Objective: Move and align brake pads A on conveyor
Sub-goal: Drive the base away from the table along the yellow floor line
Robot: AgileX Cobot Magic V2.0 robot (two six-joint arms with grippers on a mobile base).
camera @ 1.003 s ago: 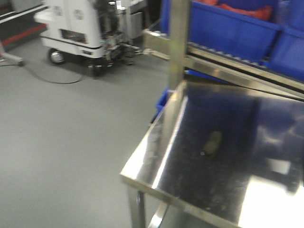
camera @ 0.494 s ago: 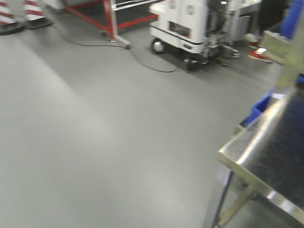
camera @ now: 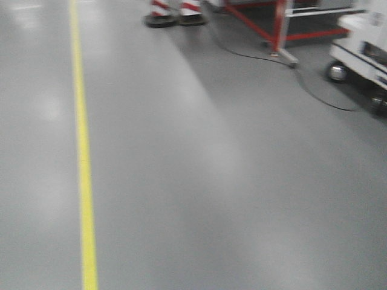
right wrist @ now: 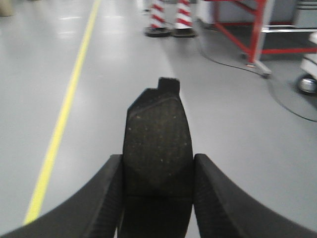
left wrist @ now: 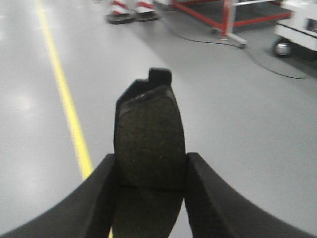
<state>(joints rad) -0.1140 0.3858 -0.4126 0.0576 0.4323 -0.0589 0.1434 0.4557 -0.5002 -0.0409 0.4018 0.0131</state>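
Turning has swung my front view onto open floor (camera: 211,181), while my left gripper (left wrist: 151,156) clenches one brake pad (left wrist: 148,124) and my right gripper (right wrist: 157,156) another pad (right wrist: 157,124), both held edgewise for carrying to the unseen conveyor.

We record even, diffuse overhead light in all three views. In the front view the grey floor (camera: 230,181) shows pale, soft-edged glare patches toward the left edge. Smear in that view softens the yellow line (camera: 84,181) and the striped cones (camera: 175,12). In both wrist views the near fingers (left wrist: 94,203) are out of focus. The left brake pad (left wrist: 148,124) reads dark and blurred. The right brake pad (right wrist: 158,129) is sharper, its speckled grain visible. Shadows are faint.
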